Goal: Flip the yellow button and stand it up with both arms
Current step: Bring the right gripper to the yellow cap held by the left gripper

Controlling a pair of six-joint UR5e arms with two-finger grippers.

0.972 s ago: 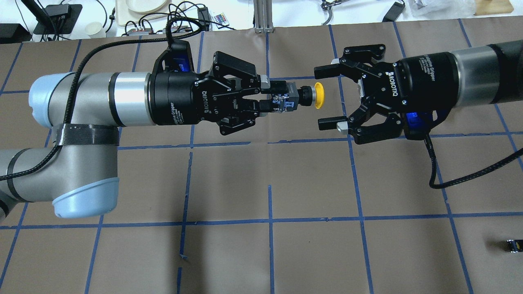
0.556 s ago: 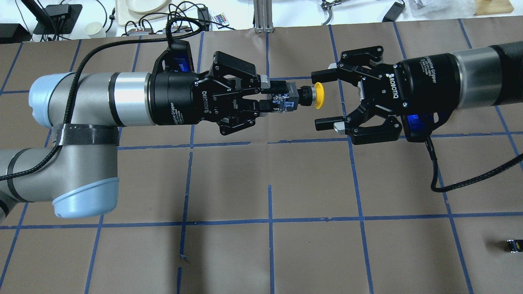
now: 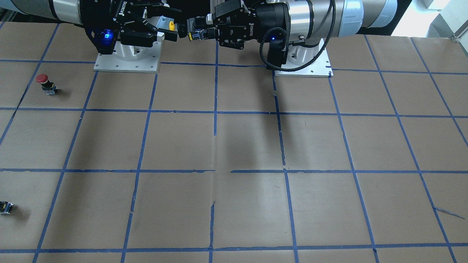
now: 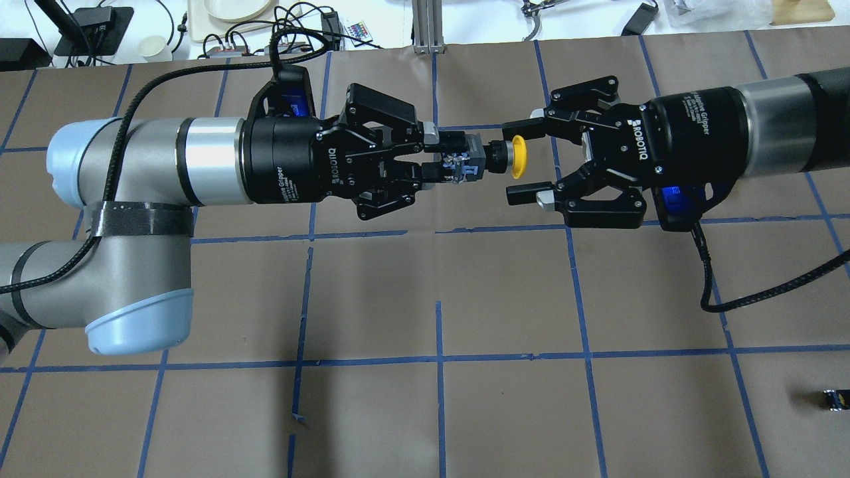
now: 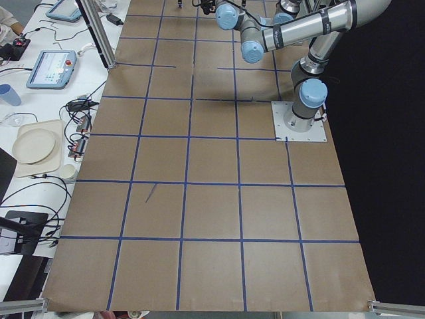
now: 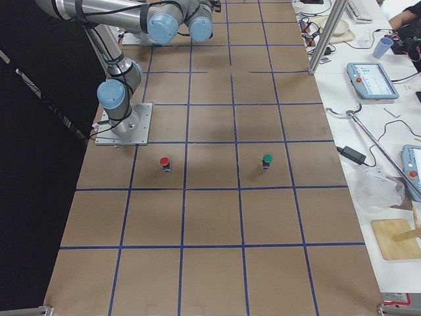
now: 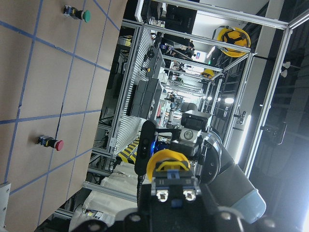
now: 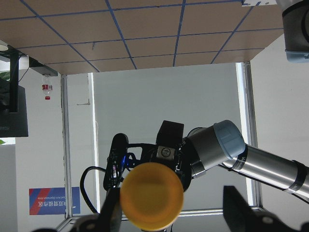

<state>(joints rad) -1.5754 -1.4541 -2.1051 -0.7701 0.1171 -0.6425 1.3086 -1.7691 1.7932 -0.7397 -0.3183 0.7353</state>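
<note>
The yellow button (image 4: 518, 157) is held level in the air, its yellow cap pointing at my right gripper. My left gripper (image 4: 443, 158) is shut on its black and grey body (image 4: 470, 162). My right gripper (image 4: 518, 160) is open, one finger on each side of the cap and apart from it. In the front-facing view the cap (image 3: 171, 25) sits between the two grippers near the robot's base. The left wrist view shows the body (image 7: 174, 186) from behind. The right wrist view shows the cap (image 8: 151, 195) face on, between its fingers.
A red-capped button (image 3: 43, 78) stands on the brown table on the robot's right side. A green-capped button (image 6: 266, 158) stands farther out. The red-capped button's body shows at the top view's right edge. Two arm base plates (image 3: 126, 56) are bolted to the table.
My right gripper has begun to close its open fingers around the yellow cap. The left gripper and the button have stayed still.
</note>
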